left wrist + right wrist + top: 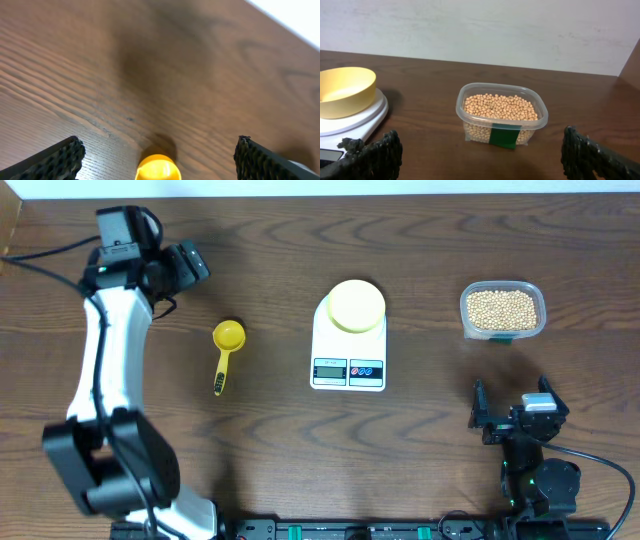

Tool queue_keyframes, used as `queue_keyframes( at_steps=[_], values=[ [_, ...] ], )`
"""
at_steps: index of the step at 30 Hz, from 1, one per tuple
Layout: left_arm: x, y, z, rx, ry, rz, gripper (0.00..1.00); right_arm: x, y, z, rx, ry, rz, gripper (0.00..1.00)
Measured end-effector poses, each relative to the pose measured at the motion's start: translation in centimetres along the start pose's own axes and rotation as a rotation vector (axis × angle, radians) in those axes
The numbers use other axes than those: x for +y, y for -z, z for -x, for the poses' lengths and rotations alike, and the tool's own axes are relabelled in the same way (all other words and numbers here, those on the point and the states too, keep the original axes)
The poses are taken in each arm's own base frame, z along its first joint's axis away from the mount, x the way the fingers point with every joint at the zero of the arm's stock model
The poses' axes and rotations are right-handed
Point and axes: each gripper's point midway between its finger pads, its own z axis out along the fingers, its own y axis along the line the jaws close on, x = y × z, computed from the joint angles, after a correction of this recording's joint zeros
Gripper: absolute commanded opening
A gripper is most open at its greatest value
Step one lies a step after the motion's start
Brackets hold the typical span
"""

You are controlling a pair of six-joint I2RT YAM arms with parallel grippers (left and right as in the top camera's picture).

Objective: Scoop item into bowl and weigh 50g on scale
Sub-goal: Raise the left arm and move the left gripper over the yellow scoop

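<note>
Beans [502, 308] are what I am watching for, and working outward from my side of the table [270, 440] I come to them late. Nearest me, on the right, the right gripper [511, 402] sits well above the wood with its jaws spread wide and nothing between them; its black ribbed fingers [375, 155] frame the bottom corners of the wrist view. Farther out, at the middle of the table, lies the white scale [348, 345], its display [329, 371] and two round buttons [366, 370] facing me. To its left, well apart from it, the yellow scoop [224, 355] lies flat with its handle toward me and its cup away. On the far part of the scale's top stands the pale-yellow bowl [356, 305], upright, its inside showing plain yellow. Level with the bowl and off to the right, well apart from the scale, is the clear tub [460, 106] with a green label [503, 137] on its near wall, and the beans fill it close to the rim. Farthest out on the left, the left gripper [159, 144] hangs above bare wood beyond the scoop, jaws wide apart and holding nothing; in its wrist view only the scoop's cup shows, at the bottom edge between the fingers. Behind the table rises a white wall [485, 30].
</note>
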Motion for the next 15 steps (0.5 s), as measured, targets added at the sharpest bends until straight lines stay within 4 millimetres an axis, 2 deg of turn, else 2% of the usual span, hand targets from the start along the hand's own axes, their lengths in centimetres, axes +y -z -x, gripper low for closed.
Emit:
queue_keyframes(
  at_steps=[4, 7, 11, 15],
  values=[
    [1.1, -3.8, -2.4, 0.106, -0.007, 0.034, 0.98, 0.0, 0.0, 0.0, 0.0, 0.0, 0.0, 0.99],
    [1.1, -5.4, -3.7, 0.154, -0.067, 0.041, 1.0, 0.0, 0.0, 0.0, 0.0, 0.0, 0.0, 0.99],
    [0.1, -5.3, -5.2, 0.206, -0.197, 0.03, 0.94, 0.0, 0.0, 0.0, 0.0, 0.0, 0.0, 0.99],
    [0.4, -4.6, -7.9, 0.315, -0.278, 0.039, 0.87, 0.0, 0.0, 0.0, 0.0, 0.0, 0.0, 0.99]
  ],
)
